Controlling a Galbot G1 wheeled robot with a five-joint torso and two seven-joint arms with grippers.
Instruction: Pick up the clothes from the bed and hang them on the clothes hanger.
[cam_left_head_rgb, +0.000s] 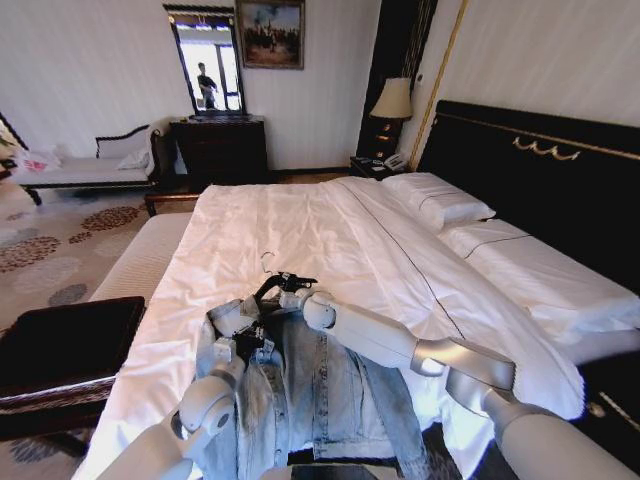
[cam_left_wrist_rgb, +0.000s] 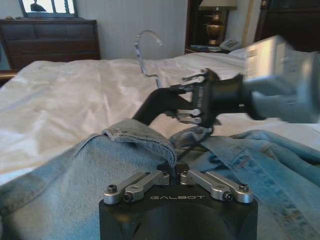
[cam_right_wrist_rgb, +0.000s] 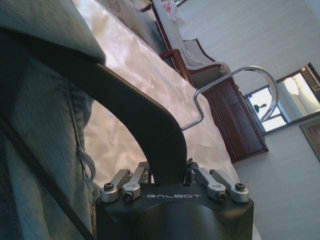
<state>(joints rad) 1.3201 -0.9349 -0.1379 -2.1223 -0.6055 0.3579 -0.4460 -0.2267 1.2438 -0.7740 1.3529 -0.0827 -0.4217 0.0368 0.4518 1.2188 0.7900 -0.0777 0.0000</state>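
Note:
The clothes (cam_left_head_rgb: 320, 390), a light-blue denim jacket, lie spread on the near end of the bed (cam_left_head_rgb: 330, 235), over its white duvet. My right gripper (cam_left_head_rgb: 274, 288) is over the jacket's collar, shut on the black clothes hanger (cam_right_wrist_rgb: 150, 125). The hanger's metal hook (cam_right_wrist_rgb: 240, 85) sticks up beyond it, and one hanger arm runs under the denim (cam_right_wrist_rgb: 35, 125). My left gripper (cam_left_head_rgb: 243, 344) sits on the jacket's shoulder, close beside the right one. Its fingers (cam_left_wrist_rgb: 172, 172) are pinched on a fold of denim (cam_left_wrist_rgb: 135, 137). The left wrist view also shows the right gripper (cam_left_wrist_rgb: 196, 100) holding the hanger (cam_left_wrist_rgb: 155, 105).
A dark wooden bench (cam_left_head_rgb: 60, 345) stands close on my left, with a white-cushioned bench (cam_left_head_rgb: 150, 255) along the bed's side. Pillows (cam_left_head_rgb: 440, 200) and the black headboard (cam_left_head_rgb: 540, 170) lie to the right. A dresser (cam_left_head_rgb: 220, 150), a lamp (cam_left_head_rgb: 392, 100) and a chaise (cam_left_head_rgb: 90, 165) line the far wall.

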